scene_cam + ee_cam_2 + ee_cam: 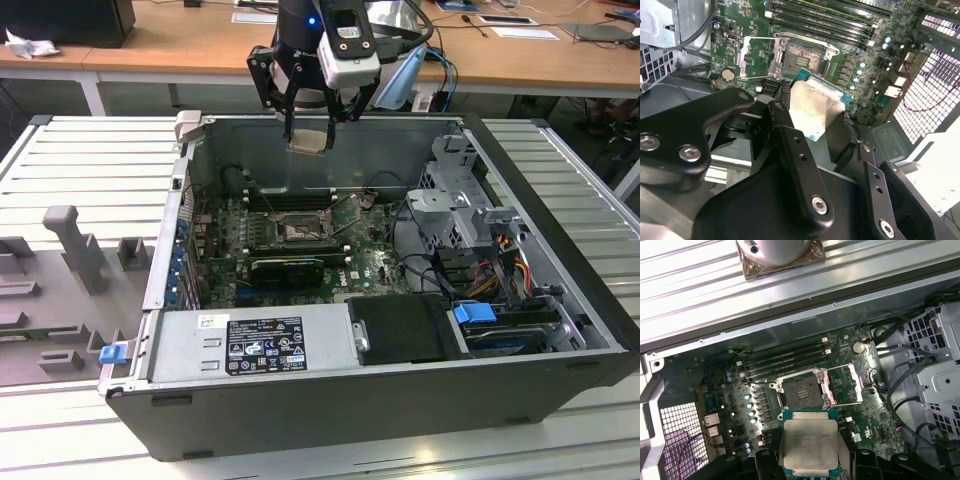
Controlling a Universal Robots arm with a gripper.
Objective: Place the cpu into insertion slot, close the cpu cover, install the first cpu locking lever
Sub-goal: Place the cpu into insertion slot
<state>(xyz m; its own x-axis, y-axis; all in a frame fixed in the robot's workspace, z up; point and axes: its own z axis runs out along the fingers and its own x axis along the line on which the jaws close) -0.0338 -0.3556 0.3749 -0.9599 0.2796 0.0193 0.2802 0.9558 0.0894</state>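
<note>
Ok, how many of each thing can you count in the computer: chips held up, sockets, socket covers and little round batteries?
cpu: 1
insertion slot: 1
cpu cover: 1
coin battery: 1
Total: 4

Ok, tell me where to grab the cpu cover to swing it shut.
Probably grip the cpu cover by its free rail, farthest from the insertion slot, coming from above. It stands hinged open beside the slot, and its window leaves only thin rails.
</note>
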